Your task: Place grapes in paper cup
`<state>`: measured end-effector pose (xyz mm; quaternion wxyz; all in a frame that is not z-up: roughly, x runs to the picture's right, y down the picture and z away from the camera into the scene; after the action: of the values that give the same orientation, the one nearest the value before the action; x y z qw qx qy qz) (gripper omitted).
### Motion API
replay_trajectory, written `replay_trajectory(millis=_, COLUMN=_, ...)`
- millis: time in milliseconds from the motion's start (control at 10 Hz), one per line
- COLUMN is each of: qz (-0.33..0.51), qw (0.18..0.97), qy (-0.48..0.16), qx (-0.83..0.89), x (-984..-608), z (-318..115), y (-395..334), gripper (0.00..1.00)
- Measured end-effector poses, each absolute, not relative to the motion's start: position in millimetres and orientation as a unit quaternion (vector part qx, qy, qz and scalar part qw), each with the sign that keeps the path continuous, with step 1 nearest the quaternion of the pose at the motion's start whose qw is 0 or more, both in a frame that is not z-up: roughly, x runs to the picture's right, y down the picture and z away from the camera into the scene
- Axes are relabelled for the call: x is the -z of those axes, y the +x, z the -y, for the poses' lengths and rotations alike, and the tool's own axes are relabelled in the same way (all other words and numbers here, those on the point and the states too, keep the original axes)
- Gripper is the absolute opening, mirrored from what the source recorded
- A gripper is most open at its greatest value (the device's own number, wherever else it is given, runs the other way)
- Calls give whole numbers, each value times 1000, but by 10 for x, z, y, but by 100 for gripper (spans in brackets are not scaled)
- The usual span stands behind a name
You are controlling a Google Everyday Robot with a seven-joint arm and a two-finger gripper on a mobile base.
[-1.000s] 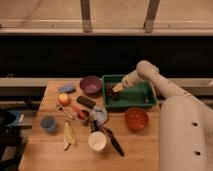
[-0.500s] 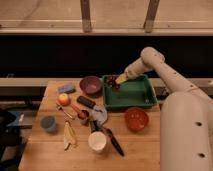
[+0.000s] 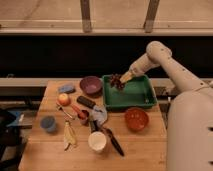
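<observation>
hovering over green tray (image 3: 136, 94), gripper (image 3: 121, 78) closed on grapes (image 3: 116, 82), paper cup (image 3: 97, 141) well apart

You can see a wooden table (image 3: 35, 150) filling the lower left of the frame. A green tray (image 3: 145, 102) sits at the upper right of it. A purple bowl (image 3: 91, 85) stands just beside the tray's left side. Below the tray, at the right, you see an orange bowl (image 3: 136, 119). At the upper left of the table lies a blue sponge (image 3: 66, 88), with an apple (image 3: 63, 99) just below it. A small blue cup (image 3: 48, 123) stands near the left edge. A yellow peel (image 3: 69, 135) lies lower down. A trowel's black handle (image 3: 86, 101) lies right of the apple. The trowel's grey-blue blade (image 3: 98, 115) is in the middle, and a black-handled tool (image 3: 114, 141) slants below it.
</observation>
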<state>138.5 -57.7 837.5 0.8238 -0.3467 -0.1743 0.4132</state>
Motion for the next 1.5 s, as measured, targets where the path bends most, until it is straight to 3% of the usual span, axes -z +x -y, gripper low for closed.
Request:
replay_trajectory(millis=300, qz=176, qw=825, qy=-351, qx=-407, x=-8021, z=498, y=1609, gripper=0)
replay_trajectory(millis=900, qz=151, qw=809, qy=-384, qx=-419, x=-7258, z=-119, y=1570, gripper=0)
replay_trajectory(millis=1200, qz=131, qw=794, qy=-411, qx=-427, x=-7019, z=-393, y=1521, gripper=0)
replay_trajectory(millis=1500, qz=130, qw=794, qy=-413, qx=-427, x=-7014, z=-399, y=1510, gripper=0)
